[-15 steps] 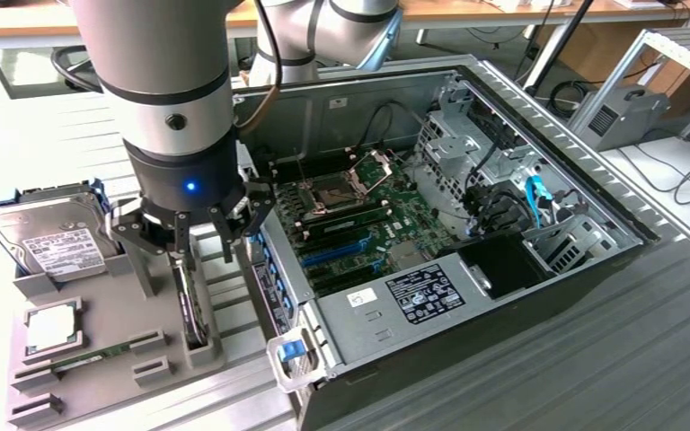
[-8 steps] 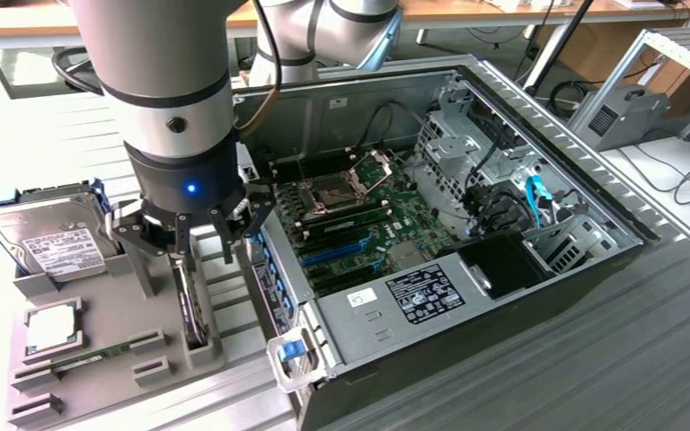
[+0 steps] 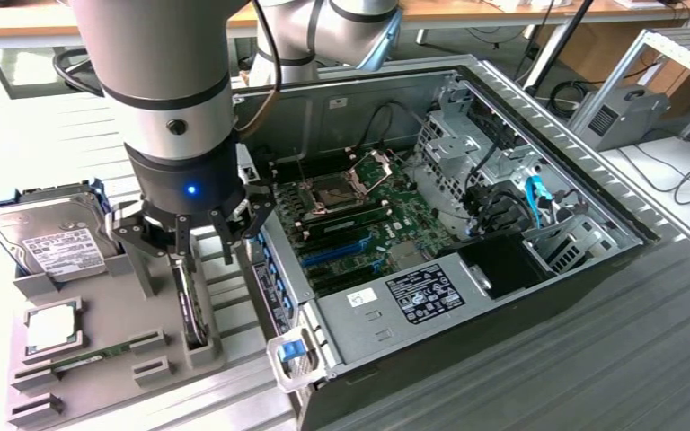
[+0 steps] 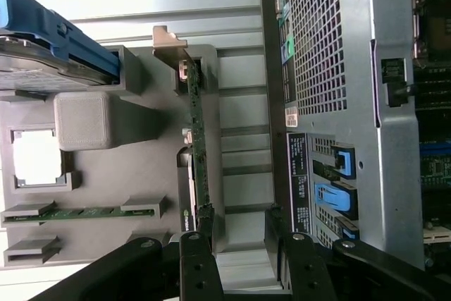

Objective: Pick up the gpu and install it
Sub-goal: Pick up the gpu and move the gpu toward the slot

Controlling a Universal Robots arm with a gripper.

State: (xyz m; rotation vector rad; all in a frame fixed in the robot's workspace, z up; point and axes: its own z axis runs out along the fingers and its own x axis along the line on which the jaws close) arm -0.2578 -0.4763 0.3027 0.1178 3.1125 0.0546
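Note:
The gpu (image 3: 194, 310) stands on its long edge in a slot of the grey holder tray (image 3: 105, 301), at the exterior view's left of the open computer case (image 3: 465, 224). In the wrist view the gpu (image 4: 199, 139) is a thin green edge with a silver bracket at its far end. My gripper (image 3: 191, 241) hangs open just above the card's near end and holds nothing. Seen from the wrist, my gripper (image 4: 246, 248) has one finger (image 4: 197, 259) in line with the card's edge. The other finger sits toward the case side.
On the same tray are a silver hard drive in a blue frame (image 3: 46, 235), a square processor (image 3: 51, 328) and a narrow green memory strip (image 3: 91, 357). Inside the case, the motherboard's blue slots (image 3: 333, 253) lie exposed. The case's rear wall (image 4: 331, 68) stands close beside the tray.

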